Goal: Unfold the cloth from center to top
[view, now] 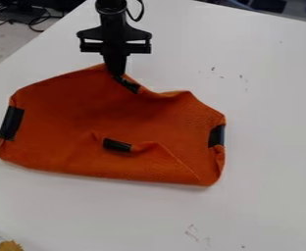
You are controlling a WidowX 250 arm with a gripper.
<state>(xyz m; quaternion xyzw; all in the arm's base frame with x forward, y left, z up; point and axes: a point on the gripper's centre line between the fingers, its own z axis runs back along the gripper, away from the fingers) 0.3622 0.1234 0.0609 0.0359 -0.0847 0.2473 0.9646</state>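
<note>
Evidently see orange cloth (63,122) on white table (260,122), pinched in gripper (119,75) by dark patch (131,87) at 12 o'clock. Judge light, limp, easily creased, not slippery; hold at likely stiffer patch, draw low toward 12.

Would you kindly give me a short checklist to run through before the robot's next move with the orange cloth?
- Gripper at the cloth's top edge: ok.
- Secure grip on the cloth: cannot tell.
- Whole cloth on the table: ok.
- Top edge straight: not ok, it dips to the right of the gripper in the view.
- Cloth smooth around the middle black patch: not ok, creases show.
</note>
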